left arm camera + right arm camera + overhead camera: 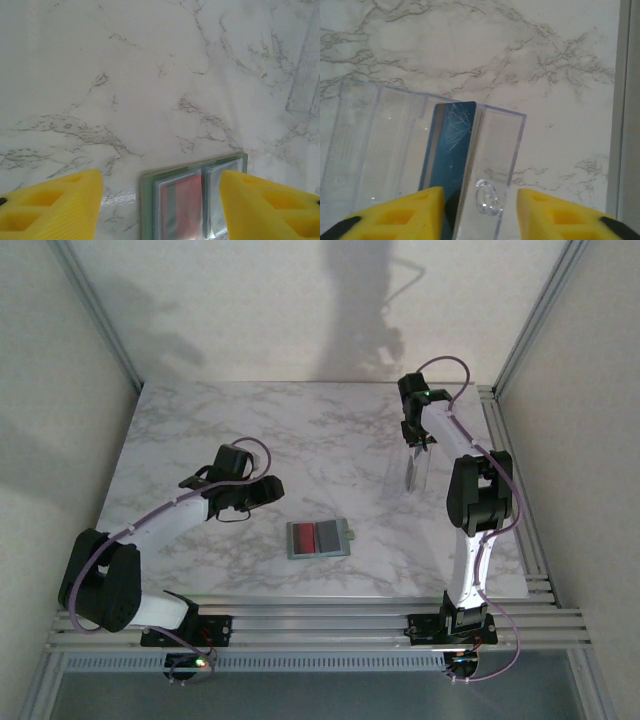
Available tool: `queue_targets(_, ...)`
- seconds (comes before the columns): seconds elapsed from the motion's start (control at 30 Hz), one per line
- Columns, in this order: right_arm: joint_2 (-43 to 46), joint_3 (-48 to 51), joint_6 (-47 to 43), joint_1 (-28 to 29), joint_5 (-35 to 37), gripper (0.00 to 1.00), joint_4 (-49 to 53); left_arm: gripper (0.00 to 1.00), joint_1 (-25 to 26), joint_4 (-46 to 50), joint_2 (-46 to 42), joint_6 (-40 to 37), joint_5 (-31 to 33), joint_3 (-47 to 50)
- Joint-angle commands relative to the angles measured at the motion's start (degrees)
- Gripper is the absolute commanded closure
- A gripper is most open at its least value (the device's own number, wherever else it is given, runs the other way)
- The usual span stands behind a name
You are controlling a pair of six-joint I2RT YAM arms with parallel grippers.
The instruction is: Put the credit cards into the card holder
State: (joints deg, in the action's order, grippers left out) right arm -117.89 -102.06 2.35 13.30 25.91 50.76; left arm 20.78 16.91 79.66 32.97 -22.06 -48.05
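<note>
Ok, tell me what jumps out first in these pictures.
The card holder lies open mid-table, a red card showing inside, the left hand hovering just beside it. Far right, the right hand straddles a blue card standing in a clear plastic case.

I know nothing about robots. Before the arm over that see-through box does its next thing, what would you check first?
1. The right tool straddles the blue plastic card: ok.
2. Firm grip on that card: not ok, the fingers stand apart.
3. Card free to lift out of the clear plastic box: cannot tell, it stands close against a divider.
4. The grey-green folding card holder lies open on the marble table: ok.
5. Free pocket in the holder: cannot tell; a red card sits in one side.
6. The left tool is open, next to the holder: ok.
</note>
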Motion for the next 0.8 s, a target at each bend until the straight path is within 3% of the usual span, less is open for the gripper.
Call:
queue_targets(0.0, 0.99, -1.55, -0.07, 0.64, 1.36, 0.65, 1.65, 0.38, -0.47, -0.84, -1.45, -0.97, -1.07, 0.75)
queue_targets(0.6, 0.55, -2.61, -1.56, 1.13, -1.90, 0.91, 3.51, 0.42, 0.02, -0.03, 1.03, -1.95, -2.64, 0.99)
queue_targets(0.77, 0.79, -2.79, -1.82, 1.56, -2.52, 0.94, 3.48, 0.43, 0.23, 0.56, 1.70, -2.29, -2.63, 0.85)
